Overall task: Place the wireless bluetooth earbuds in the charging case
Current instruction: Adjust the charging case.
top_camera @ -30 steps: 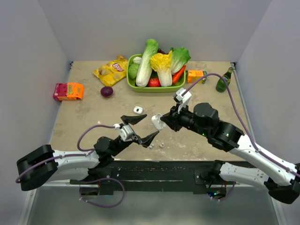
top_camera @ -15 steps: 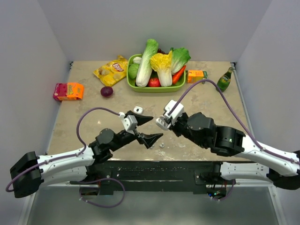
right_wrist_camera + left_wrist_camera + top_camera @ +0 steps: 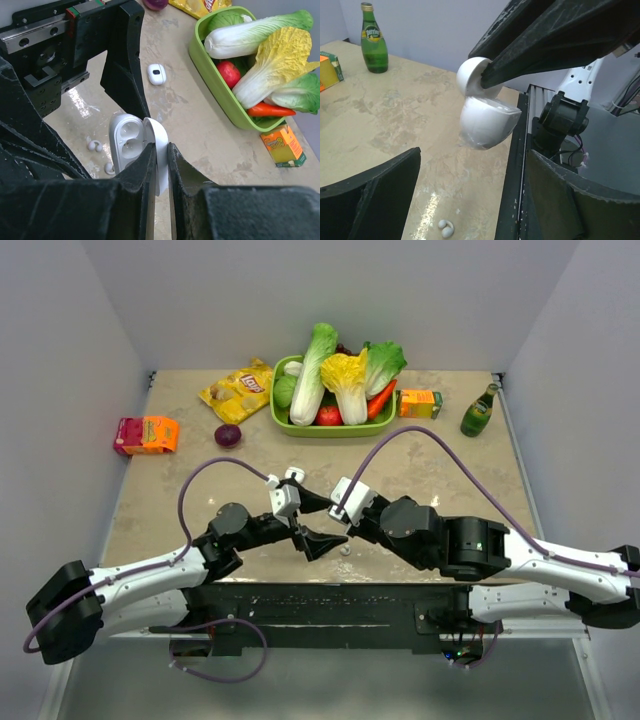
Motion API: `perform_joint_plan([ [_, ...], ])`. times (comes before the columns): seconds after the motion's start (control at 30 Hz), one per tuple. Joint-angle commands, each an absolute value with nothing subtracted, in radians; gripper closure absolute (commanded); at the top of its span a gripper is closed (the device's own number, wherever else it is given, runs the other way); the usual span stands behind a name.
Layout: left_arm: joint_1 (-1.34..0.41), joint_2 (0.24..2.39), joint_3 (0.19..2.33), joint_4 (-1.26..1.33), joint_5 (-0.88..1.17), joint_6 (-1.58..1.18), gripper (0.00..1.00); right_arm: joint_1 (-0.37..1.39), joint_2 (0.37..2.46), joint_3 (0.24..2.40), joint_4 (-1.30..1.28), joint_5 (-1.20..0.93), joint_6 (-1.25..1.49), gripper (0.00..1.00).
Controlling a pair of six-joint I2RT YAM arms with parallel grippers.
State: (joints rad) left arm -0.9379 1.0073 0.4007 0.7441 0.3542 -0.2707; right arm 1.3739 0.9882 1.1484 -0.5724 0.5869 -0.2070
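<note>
- Two fingers of the right gripper (image 3: 161,148) are clamped narrow on the lid of the charging case (image 3: 126,142), at the bottom centre of the right wrist view. They hold it above the table (image 3: 210,135).
- The case lid is swung back, and two round sockets in the white body face the camera.
- The left gripper (image 3: 472,160) is spread wide and holds nothing. One dark finger occupies each lower corner of the left wrist view. The case hangs at frame centre, above the gap between them.
- The wireless bluetooth earbuds (image 3: 94,146) lie on the table, apart from the case. Two white buds show to the lower left of the case in the right wrist view. A single bud (image 3: 446,229) shows at the bottom edge of the left wrist view.
- In the top view both grippers meet at lower centre, and one bud (image 3: 345,549) lies just below them.
- A second small white case (image 3: 156,74) rests on the table at upper centre of the right wrist view.
- A green basket (image 3: 207,67) of vegetables fills the upper right, with an orange carton (image 3: 282,145) at the right edge.
- A green bottle (image 3: 374,40) stands upright at the upper left of the left wrist view.
</note>
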Motion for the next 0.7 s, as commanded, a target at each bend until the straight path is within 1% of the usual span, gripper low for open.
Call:
perform_joint_plan([
  [0.0, -0.931, 1.009, 0.439, 0.839, 0.443, -0.259, 0.13, 1.379, 0.979, 1.166, -0.549, 0.571, -0.224, 1.00],
  [0.1, -0.933, 1.012, 0.417, 0.914, 0.475, -0.250, 0.18, 1.379, 0.985, 1.158, -0.545, 0.558, -0.212, 1.00],
  [0.43, -0.931, 1.026, 0.416, 0.943, 0.471, -0.239, 0.21, 1.379, 0.994, 1.143, -0.528, 0.503, -0.186, 1.00],
  [0.67, -0.933, 1.037, 0.425, 0.936, 0.486, -0.233, 0.33, 1.379, 1.002, 1.140, -0.528, 0.489, -0.184, 1.00],
])
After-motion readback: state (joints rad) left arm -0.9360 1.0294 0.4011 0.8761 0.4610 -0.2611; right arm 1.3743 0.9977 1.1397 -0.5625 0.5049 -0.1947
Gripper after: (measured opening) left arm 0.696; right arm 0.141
